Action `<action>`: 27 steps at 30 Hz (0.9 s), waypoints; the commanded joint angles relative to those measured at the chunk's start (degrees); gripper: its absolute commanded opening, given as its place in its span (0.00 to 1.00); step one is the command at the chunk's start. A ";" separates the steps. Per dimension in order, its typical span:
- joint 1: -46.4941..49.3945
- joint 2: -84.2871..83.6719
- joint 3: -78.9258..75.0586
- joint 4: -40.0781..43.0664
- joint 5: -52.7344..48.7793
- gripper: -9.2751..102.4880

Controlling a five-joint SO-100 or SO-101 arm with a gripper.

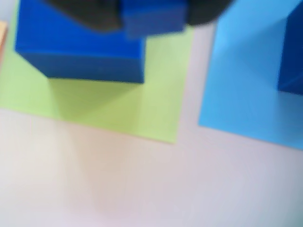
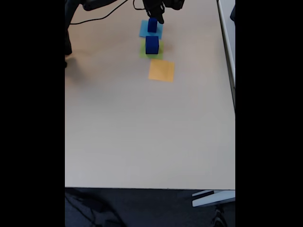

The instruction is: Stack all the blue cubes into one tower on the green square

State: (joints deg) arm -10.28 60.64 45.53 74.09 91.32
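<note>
Large blue cube [image 1: 80, 47] sits on green square [image 1: 118, 106]; tool [image 1: 154, 19] grips a smaller cube [image 1: 154, 21].

- Table [image 2: 142, 132] was a pale beige top, evenly lit.
- Dark floor [image 2: 142, 208] showed below its near edge.
- Black cable [image 2: 102, 18] ran across the far-left corner.

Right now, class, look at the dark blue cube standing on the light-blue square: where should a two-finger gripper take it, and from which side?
Probably from straight above, closing on two opposite upright faces of the cube. It stands flat on the light-blue square with nothing on top, and its flat parallel sides suit pads. In the fixed view its left and right faces look free; the large cube stands nearer its lower face.
</note>
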 commanded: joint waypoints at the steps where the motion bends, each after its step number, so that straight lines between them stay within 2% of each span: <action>1: 0.35 6.33 1.58 -2.72 0.62 0.08; 7: 0.53 8.96 9.23 -7.65 1.23 0.08; 27: 1.85 13.89 23.29 -15.64 0.53 0.08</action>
State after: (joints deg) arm -9.14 68.03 68.55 59.94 92.11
